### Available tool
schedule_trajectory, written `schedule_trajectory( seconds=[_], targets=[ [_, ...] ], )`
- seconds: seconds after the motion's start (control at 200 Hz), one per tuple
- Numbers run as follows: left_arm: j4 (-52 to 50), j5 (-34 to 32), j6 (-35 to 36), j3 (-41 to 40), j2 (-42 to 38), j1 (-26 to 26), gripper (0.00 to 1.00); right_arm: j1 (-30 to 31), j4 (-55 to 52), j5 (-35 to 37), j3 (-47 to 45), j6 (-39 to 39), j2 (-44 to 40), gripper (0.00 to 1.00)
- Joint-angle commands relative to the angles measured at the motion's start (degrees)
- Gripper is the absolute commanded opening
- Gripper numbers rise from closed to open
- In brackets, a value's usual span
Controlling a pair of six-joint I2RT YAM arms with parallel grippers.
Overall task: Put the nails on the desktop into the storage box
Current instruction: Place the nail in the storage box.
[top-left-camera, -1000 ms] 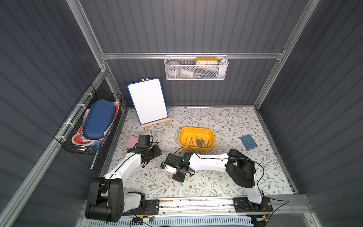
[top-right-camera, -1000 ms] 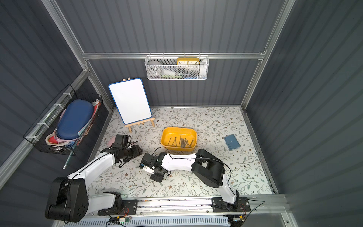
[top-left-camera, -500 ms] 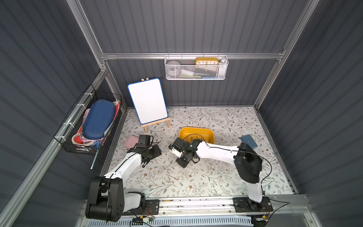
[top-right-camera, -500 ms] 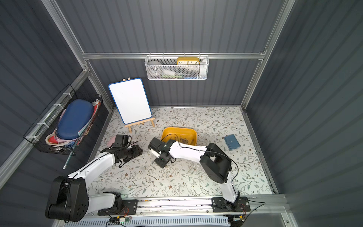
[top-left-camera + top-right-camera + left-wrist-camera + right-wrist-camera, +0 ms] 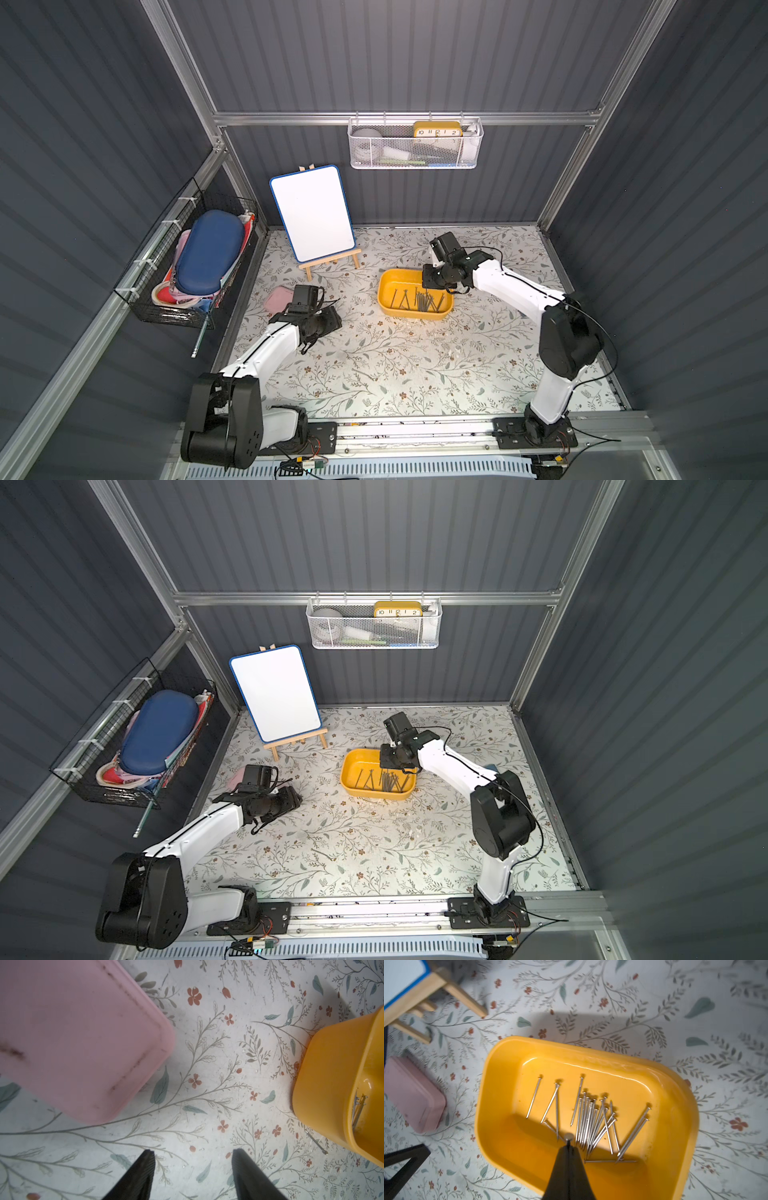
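The yellow storage box (image 5: pixel 411 315) (image 5: pixel 374 793) stands mid-desktop with several grey nails (image 5: pixel 419 300) (image 5: pixel 588 1118) lying in it. My right gripper (image 5: pixel 430 282) (image 5: pixel 568 1147) hangs above the box's inside, shut on one nail whose round head (image 5: pixel 568 1137) sticks out past the fingertips. One more nail (image 5: pixel 315 1141) lies on the floral desktop (image 5: pixel 207 1064) against the box's outer wall (image 5: pixel 324 1076). My left gripper (image 5: pixel 332 322) (image 5: pixel 193 1153) is low over the desktop beside the pink case, open, with nothing between its fingers.
A flat pink case (image 5: pixel 277 300) (image 5: pixel 72 1039) lies at the left edge. A whiteboard on a wooden easel (image 5: pixel 311 214) stands at the back left. A white mesh basket (image 5: pixel 415 145) hangs on the back wall and a black wire basket (image 5: pixel 195 266) on the left wall.
My right gripper has travelled from the front middle of the desktop back and to the right, and now hangs over the storage box, still shut. The left arm has not moved.
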Motion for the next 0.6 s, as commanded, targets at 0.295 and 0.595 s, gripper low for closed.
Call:
schedule_trajectory(
  seconds=[0.295,0.595],
  targets=[
    [0.07,0.70,1.26,-0.58,0.84,-0.10,0.64,-1.61,3.84,-4.01,-0.39,4.55,8.13,0.13],
    [-0.10,0.49,1.03,-0.59,0.40,-0.10,0.64,4.70,2.62,-9.43,-0.27,-2.41,-0.81,0.31]
  ],
)
